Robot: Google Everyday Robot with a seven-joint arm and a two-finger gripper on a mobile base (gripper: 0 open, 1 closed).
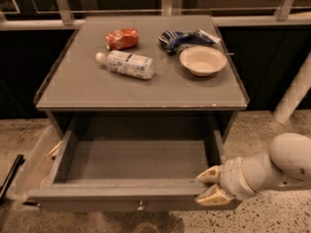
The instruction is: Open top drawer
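The top drawer [131,159] is pulled out of the grey cabinet, showing its grey box interior. A small round metal knob [140,207] sits at the centre of its front panel. My gripper [204,188] comes in from the right on a white arm. It is at the right end of the drawer's front panel. One tan finger [210,174] lies inside the drawer and the other [213,197] outside the front, closed on the panel's top edge.
On the cabinet top [97,93] lie a plastic bottle [127,64], a red can [122,38], a blue packet [182,38] and a white bowl [202,60]. A pale bin [34,164] stands on the floor at the left and a white post [295,91] at the right.
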